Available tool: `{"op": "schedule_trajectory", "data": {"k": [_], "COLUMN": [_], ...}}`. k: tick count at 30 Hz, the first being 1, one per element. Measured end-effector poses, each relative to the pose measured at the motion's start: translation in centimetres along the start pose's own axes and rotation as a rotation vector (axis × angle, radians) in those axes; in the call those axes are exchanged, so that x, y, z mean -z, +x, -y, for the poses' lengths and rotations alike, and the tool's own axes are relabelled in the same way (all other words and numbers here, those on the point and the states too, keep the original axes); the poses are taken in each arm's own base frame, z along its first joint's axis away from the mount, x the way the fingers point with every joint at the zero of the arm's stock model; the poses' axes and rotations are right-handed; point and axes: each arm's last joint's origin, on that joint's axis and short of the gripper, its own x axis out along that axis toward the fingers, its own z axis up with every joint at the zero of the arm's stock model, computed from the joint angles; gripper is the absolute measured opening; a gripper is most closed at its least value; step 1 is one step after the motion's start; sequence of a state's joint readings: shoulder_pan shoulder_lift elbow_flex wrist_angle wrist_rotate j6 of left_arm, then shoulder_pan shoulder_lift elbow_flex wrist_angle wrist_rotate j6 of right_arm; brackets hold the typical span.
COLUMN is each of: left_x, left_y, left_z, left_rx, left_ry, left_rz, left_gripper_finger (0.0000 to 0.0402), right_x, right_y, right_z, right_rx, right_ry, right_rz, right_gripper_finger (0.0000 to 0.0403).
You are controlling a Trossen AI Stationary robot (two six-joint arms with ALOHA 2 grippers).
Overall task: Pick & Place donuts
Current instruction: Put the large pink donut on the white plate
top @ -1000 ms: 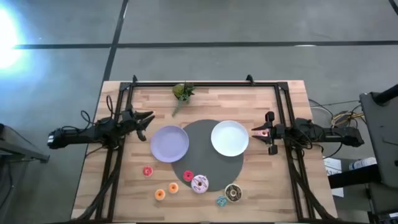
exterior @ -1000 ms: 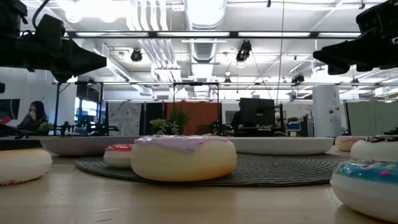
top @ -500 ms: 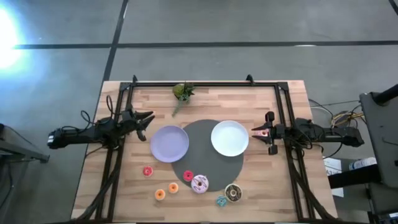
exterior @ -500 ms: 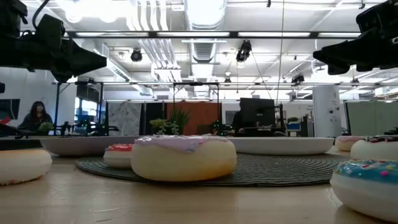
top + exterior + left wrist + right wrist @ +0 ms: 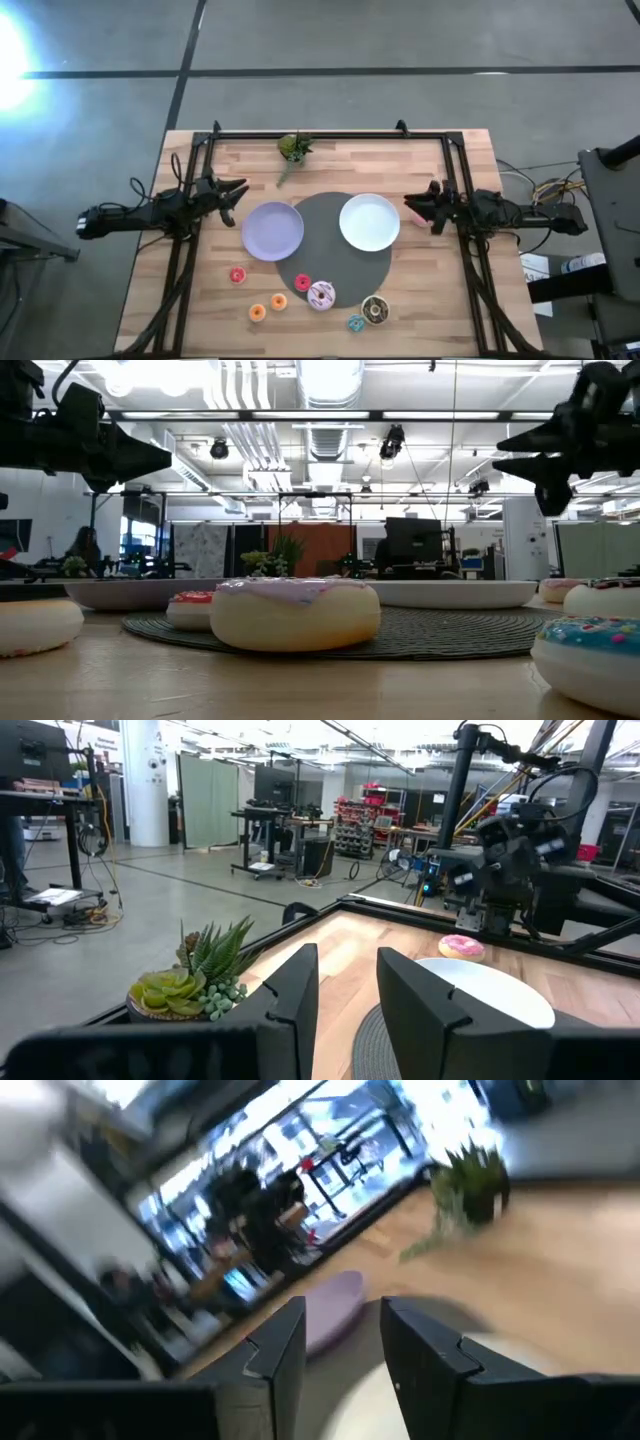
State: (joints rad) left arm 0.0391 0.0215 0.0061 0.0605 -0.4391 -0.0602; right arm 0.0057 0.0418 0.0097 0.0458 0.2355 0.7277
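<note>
I look down at the table (image 5: pixel 470 300) and I think the job is just at its start, because the donuts sit in a bunch near the front edge and both plates have nothing on them that I can see from above. The left gripper (image 5: pixel 236 190) hangs in the air at the left side, just beside the lavender plate (image 5: pixel 272 231), and its fingers are a little apart with nothing between them (its own camera shows the small gap). The right gripper (image 5: pixel 412 207) hangs at the right side, close to the edge of the white plate (image 5: pixel 369 222), and its fingers are also a little apart and hold nothing. In the left wrist view I see a small pink donut (image 5: pixel 461 947) by the far rim of the white plate, under the right arm. The other donuts are two red donuts (image 5: pixel 237 275), two orange donuts (image 5: pixel 257 312), the frosted donut (image 5: pixel 321 295) on the round gray mat (image 5: pixel 330 265), the brown donut (image 5: pixel 374 310) and the teal donut (image 5: pixel 355 323). Next, I think the right arm must reach for the small pink donut under it, open wider, come down over the ring and pinch it. The tiny rings look hard to grab, so I would go slow. The green plant (image 5: pixel 293 148) at the back is out of the way.
</note>
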Motion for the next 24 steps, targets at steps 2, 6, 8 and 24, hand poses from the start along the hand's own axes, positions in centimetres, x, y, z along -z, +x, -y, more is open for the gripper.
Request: {"op": "schedule_trajectory", "data": {"k": [2,6,8,24], "left_x": [0.0,0.0,0.0,0.0], "left_y": [0.0,0.0,0.0,0.0], "left_z": [0.0,0.0,0.0,0.0], "left_rx": [0.000,0.000,0.000,0.001], "left_ry": [0.000,0.000,0.000,0.000], "left_rz": [0.000,0.000,0.000,0.000], "left_gripper_finger": [0.0080,0.0080,0.0080,0.0080], "right_x": [0.1,0.3,0.1,-1.4], "right_y": [0.1,0.3,0.4,1.5], "right_z": [0.1,0.2,0.2,-0.4], "right_rx": [0.012,0.041,0.053,0.131], "right_ry": [0.172,0.453,0.511,0.437], "right_rz": [-0.010,-0.022,0.027,0.307], "right_gripper_finger": [0.0123,0.0123,0.0123,0.0123]}}
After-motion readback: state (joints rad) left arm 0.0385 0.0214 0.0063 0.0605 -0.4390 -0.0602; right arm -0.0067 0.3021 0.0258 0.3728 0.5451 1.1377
